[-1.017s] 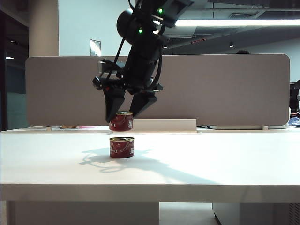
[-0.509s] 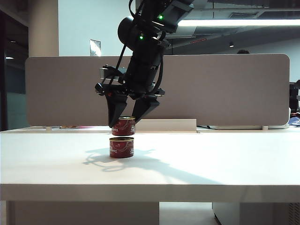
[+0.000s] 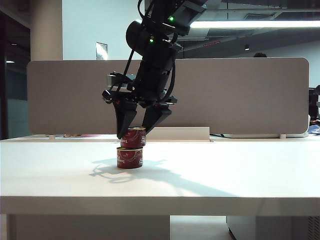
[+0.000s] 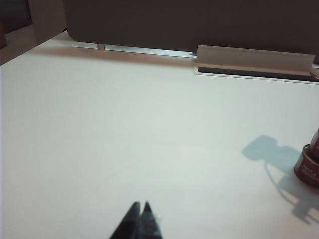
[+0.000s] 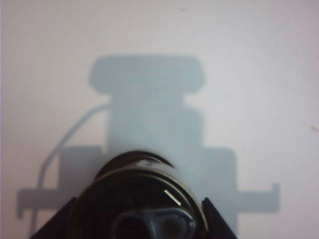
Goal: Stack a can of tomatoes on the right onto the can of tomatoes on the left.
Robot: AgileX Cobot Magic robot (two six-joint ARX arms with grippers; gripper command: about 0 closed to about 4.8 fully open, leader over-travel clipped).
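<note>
In the exterior view my right gripper [image 3: 133, 136] points down, shut on a red can of tomatoes [image 3: 135, 138]. That can sits directly over the other red can of tomatoes [image 3: 130, 157], which stands on the white table [image 3: 225, 175]. The held can is offset slightly to the right, and its base is level with the lower can's rim; I cannot tell whether they touch. The right wrist view shows the held can's dark lid [image 5: 142, 194] between the black fingers [image 5: 215, 221]. My left gripper [image 4: 141, 204] is shut and empty, low over bare table, with the lower can [image 4: 310, 168] far off at the frame's edge.
A grey partition [image 3: 240, 95] runs along the back of the table, with a white cable-tray lid [image 3: 177, 133] at its foot. The right arm's shadow [image 3: 150, 175] falls on the tabletop around the cans.
My right gripper has come down with its can, from a clear gap above the lower can to right on top of it, and has shifted slightly right. The left gripper has not moved.
</note>
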